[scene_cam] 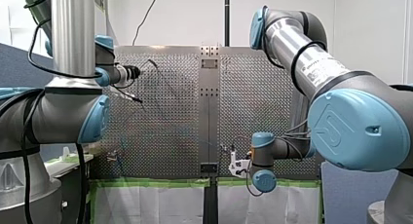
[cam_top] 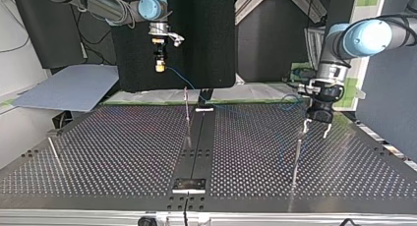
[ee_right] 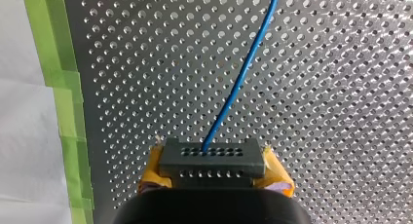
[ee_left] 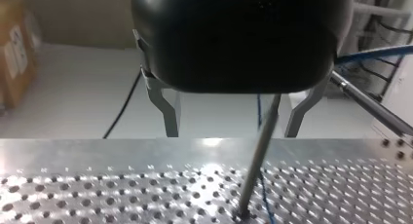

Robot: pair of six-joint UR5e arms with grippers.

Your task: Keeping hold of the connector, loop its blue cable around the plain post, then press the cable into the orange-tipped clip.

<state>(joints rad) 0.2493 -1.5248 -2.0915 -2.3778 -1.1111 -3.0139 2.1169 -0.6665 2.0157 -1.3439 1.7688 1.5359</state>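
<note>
My right gripper (ee_right: 212, 182) is shut with its yellow pads on a dark connector (ee_right: 212, 158). A blue cable (ee_right: 238, 83) leaves the connector's face and runs over the perforated table. At the top view's left this gripper (cam_top: 160, 66) hangs above the table's far edge, and the cable (cam_top: 184, 81) slopes down past a thin post (cam_top: 187, 118) at the middle. My left gripper (ee_left: 231, 134) is open, with a plain metal post (ee_left: 255, 156) standing between its metal fingers (ee_left: 168, 109). At the top view's right, the left gripper (cam_top: 315, 131) hovers by that post (cam_top: 296, 159).
A second slanted rod (ee_left: 372, 107) is in the background, beyond the table's edge. Another thin rod (cam_top: 54, 152) stands at the top view's left. Green tape (ee_right: 63, 112) lines the table's edge near my right gripper. A dark central rail (cam_top: 199, 142) divides the plate.
</note>
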